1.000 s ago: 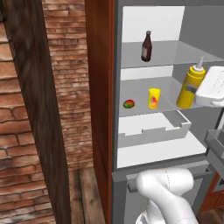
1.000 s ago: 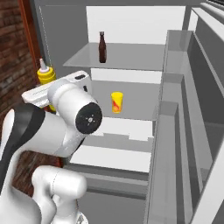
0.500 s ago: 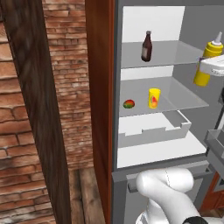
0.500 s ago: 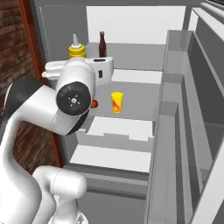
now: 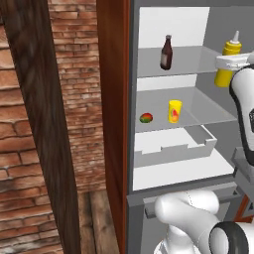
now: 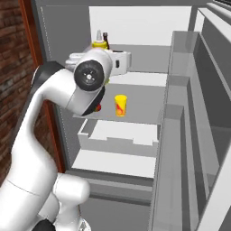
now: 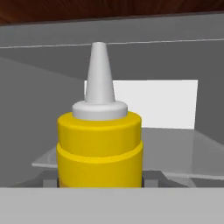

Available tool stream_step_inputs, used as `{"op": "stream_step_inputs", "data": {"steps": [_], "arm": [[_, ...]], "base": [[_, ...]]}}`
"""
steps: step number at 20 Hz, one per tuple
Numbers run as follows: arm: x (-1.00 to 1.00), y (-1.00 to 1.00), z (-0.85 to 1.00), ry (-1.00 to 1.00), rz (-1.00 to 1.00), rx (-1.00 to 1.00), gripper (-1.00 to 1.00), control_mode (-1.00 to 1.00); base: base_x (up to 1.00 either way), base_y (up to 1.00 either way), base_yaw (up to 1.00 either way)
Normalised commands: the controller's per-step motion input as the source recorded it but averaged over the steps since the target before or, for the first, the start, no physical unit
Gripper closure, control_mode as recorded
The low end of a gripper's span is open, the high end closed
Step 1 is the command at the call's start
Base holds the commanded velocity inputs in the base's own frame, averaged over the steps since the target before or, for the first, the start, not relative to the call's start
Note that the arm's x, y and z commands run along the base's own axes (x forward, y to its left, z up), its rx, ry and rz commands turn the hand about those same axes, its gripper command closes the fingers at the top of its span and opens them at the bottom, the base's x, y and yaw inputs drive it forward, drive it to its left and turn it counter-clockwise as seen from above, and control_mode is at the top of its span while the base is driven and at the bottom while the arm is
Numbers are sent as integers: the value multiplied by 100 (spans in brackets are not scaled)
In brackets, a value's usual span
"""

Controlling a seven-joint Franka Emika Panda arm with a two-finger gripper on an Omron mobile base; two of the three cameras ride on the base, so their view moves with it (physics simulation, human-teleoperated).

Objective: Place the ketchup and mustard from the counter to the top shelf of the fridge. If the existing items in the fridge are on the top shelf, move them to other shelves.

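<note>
**Ana:** While the gripper [image 5: 229,62] keeps its jaws clamped on the mustard [image 5: 227,63], look how far that bottle has climbed: a second ago it hung by the middle shelf, now it rides level with the top shelf [image 5: 186,62] at the fridge's front edge.

**Ben:** So the placing is close, I'd say. Anything behind it?

**Ana:** A dark bottle [image 5: 166,52] occupies that top shelf; a yellow cup [image 5: 174,111] and a small fruit [image 5: 146,118] sit below.

**Ben:** Any labels?

**Ana:** No readable writing anywhere.
</note>
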Motion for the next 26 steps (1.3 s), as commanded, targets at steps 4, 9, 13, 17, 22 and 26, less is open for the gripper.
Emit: {"op": "stream_step_inputs", "data": {"steps": [4, 9, 13, 17, 22, 26], "arm": [[90, -13, 0, 11, -7, 0, 100, -100], [90, 0, 0, 6, -9, 0, 100, -100], [82, -12, -1, 3, -7, 0, 100, -100], [54, -31, -12, 1, -3, 0, 100, -100], [40, -31, -14, 0, -1, 0, 100, -100], [42, -24, -14, 0, 0, 0, 100, -100]], "base": [[0, 0, 0], [0, 0, 0], [0, 0, 0], [0, 0, 0], [0, 0, 0], [0, 0, 0]]}}
